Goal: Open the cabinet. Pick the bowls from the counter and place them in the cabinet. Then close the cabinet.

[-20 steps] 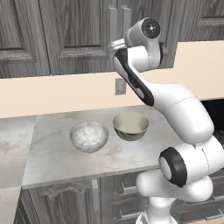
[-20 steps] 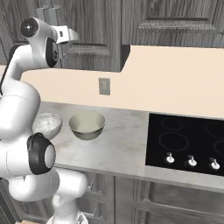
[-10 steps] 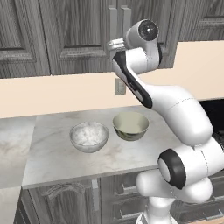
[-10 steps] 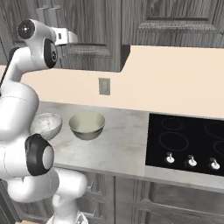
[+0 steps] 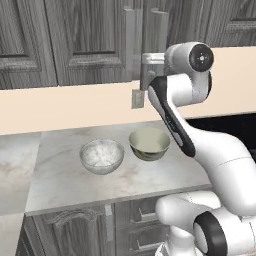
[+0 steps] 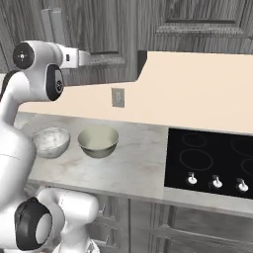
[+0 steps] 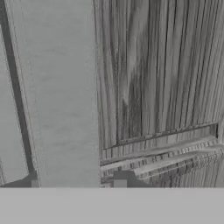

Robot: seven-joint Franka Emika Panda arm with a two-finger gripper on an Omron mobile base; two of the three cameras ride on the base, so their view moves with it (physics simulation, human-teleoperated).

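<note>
Step 1 in hand: opening the cabinet (image 5: 90, 40), the right-hand door partly open, its 2 long bar handles (image 5: 131, 40) side by side above the counter (image 5: 60, 170). Pincer (image 5: 145, 59) raised against the door front at the lower end of the right-hand bar, at 12 o'clock from the floral bowl (image 5: 149, 143); gap between the fingers impossible to tell, and no grip on the bar to be made out. Next, probably: pull the right-hand door further outward in an arc about the hinge. Both bowls waiting on the counter, the marble bowl (image 5: 102, 156) just beside the floral one at its 9 o'clock, neither touched. From the hand view: a pale handle bar (image 7: 61, 96) very close, wood grain at its 3 o'clock. From the right base view: the black cooktop (image 6: 212, 158) at 3 o'clock of the bowls. From the left base view: both handles and the wall socket (image 5: 137, 98) below them.
</note>
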